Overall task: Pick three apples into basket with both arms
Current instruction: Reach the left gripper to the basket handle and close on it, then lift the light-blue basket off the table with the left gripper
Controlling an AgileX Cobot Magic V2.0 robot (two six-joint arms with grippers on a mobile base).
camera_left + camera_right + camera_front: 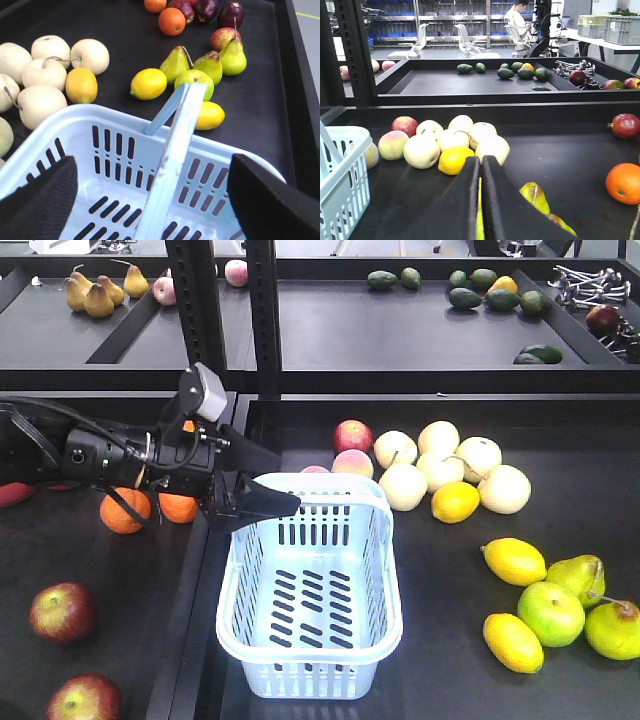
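Observation:
The pale blue basket [238,630] stands in the middle with nothing inside; it also shows in the left wrist view [100,125] and at the left edge of the right wrist view [342,170]. Two dull red apples with yellow-green patches lie on the left tray, one [62,612] behind the other [83,700]. My left gripper [285,483] hangs open and holds nothing over the basket's far left rim, and the raised handle [172,165] runs between its fingers. My right gripper [480,159] is shut low over the right tray, well apart from the apples.
Oranges [125,508] lie under the left arm. Pale round fruits [440,468], lemons [513,560], pears and a green apple [550,612] crowd the tray right of the basket. A red apple [352,435] and peaches sit behind it. Black shelf posts [262,310] rise at the back.

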